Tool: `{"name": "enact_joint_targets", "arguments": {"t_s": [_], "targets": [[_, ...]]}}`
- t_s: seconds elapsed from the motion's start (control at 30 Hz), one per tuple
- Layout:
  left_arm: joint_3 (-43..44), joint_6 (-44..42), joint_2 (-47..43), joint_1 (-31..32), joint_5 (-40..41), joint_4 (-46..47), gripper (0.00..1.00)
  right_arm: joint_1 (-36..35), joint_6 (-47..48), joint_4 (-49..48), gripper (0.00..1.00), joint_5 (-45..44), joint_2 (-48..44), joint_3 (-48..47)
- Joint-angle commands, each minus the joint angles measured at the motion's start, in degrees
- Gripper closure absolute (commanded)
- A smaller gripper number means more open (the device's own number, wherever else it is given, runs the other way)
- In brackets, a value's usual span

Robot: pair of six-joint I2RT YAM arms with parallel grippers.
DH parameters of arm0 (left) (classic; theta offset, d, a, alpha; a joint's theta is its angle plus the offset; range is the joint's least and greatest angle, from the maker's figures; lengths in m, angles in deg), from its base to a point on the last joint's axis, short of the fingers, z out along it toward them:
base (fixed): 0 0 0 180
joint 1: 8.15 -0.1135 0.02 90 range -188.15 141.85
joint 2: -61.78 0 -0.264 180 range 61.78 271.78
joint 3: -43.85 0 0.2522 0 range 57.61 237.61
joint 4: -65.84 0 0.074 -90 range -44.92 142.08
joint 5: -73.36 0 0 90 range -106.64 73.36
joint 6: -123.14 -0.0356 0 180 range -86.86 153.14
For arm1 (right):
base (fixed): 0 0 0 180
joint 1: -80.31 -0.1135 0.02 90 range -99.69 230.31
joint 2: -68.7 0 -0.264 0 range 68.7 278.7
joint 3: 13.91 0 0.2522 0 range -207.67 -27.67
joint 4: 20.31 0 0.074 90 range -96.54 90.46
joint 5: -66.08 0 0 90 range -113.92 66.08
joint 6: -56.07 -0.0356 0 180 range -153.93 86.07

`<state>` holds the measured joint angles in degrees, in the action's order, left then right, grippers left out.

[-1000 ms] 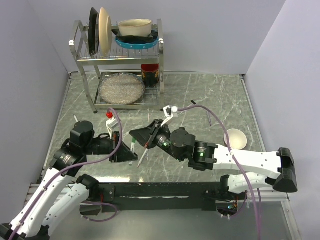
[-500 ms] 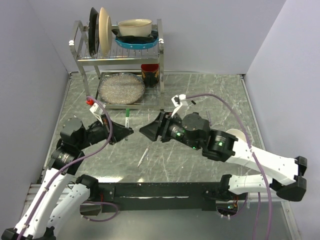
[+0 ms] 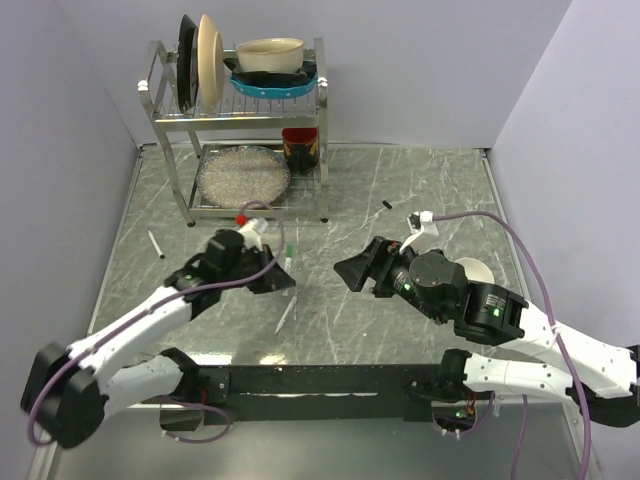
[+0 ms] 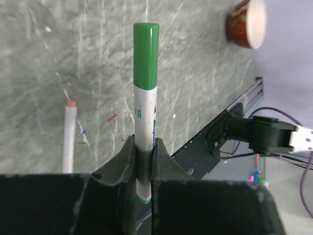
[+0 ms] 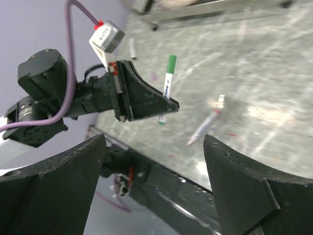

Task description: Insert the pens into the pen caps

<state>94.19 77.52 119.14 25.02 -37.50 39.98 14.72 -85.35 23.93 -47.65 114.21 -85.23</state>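
Far left of the counter [image 3: 440, 190], a third pen [image 3: 156, 244] lies flat and alone, well apart from both arms; its end colours are too small to tell. Behind it stands the rack [image 3: 165, 120], with a red cup [image 3: 300, 148] by its right leg.

The left gripper [image 4: 144, 147] is reached out over mid-counter, its jaws clamped on the green pen [image 4: 145, 115]. The grip is low on the whitish barrel, and the pen sticks straight out past the fingertips. The green cap [image 4: 146, 54] sits on the outer end. In the top view this pen is off the counter, just in front of the rack.

The pink pen [image 3: 285, 315] lies flat on the counter, near and below the left gripper's tip, touching nothing. The pink end shows in the left wrist view.

The right gripper [image 5: 154, 142] is right of centre, facing the left gripper across a gap. Its jaws are wide apart with nothing between them. Its fingers [image 5: 54, 186] frame the green pen from a distance without contact.

A black cap [image 3: 386, 204] lies loose on the counter behind the right gripper, apart from it. A white bowl [image 3: 470, 277] sits on the right, partly hidden by the right arm.
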Motion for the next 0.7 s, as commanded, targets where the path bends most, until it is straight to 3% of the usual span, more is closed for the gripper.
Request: {"name": "enact_joint_targets", "arguments": {"t_s": [0.0,0.23,0.4,0.67], "targets": [[1.39,5.97,8.26,5.93,7.92,9.98,0.99,0.45,-1.84,4.94,0.11,-6.33,-2.62,1.13],[8.24,8.61,22.96,12.88,15.05,10.95,0.93,0.45,-3.07,6.61,0.11,-7.83,-4.91,2.54],[10.44,10.37,30.86,14.2,14.97,11.66,0.88,0.45,-4.04,7.23,0.11,-8.09,-4.91,3.24],[13.26,11.6,36.94,15.35,16.73,10.17,0.8,0.54,-3.34,7.05,0.11,-8.27,-3.24,2.1]]}}
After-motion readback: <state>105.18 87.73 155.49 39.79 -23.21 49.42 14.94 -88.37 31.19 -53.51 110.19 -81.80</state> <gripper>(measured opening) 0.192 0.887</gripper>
